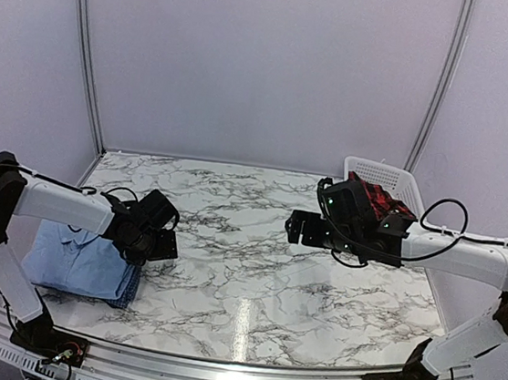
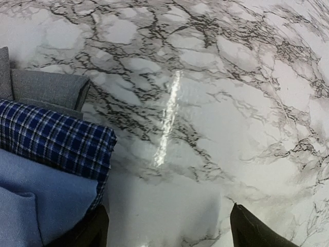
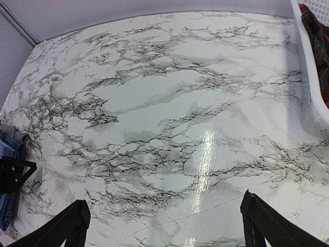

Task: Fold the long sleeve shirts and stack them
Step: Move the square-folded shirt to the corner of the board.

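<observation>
Left pincer [image 2: 169,229] and right pincer [image 3: 164,218] gape wide, empty; one light blue shirt [image 1: 76,257] atop one checked shirt [image 2: 51,139].

Light blue shirt [image 1: 76,260], dark checked shirt [image 2: 51,140]

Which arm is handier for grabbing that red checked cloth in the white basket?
The right arm: its open jaws hang beside the basket holding the red cloth; the left arm is across the table, by the folded shirts.
</observation>
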You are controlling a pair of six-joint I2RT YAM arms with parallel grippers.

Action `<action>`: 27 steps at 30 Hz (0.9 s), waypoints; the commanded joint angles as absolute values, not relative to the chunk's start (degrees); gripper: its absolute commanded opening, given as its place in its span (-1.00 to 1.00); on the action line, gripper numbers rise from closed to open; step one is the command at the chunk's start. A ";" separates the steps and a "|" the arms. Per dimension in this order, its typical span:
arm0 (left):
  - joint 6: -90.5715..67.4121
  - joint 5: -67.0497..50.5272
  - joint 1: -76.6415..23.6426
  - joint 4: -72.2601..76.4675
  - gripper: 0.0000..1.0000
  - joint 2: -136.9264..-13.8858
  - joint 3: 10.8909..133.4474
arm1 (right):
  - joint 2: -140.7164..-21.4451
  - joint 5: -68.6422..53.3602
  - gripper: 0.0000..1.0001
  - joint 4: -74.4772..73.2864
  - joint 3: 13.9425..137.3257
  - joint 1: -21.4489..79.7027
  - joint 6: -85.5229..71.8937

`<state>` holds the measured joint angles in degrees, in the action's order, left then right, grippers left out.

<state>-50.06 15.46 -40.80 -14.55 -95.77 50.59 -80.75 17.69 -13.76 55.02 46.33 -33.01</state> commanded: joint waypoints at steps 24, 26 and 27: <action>-38.65 12.58 -42.61 -16.15 0.77 -83.25 51.50 | -83.23 18.28 0.97 -13.72 57.94 45.94 -33.62; -37.53 12.48 -43.03 -15.92 0.78 -83.33 53.49 | -83.20 18.60 0.97 -13.55 58.36 45.97 -33.13; -37.04 12.16 -43.14 -15.87 0.79 -83.32 54.51 | -83.23 18.77 0.97 -13.33 58.59 45.97 -32.85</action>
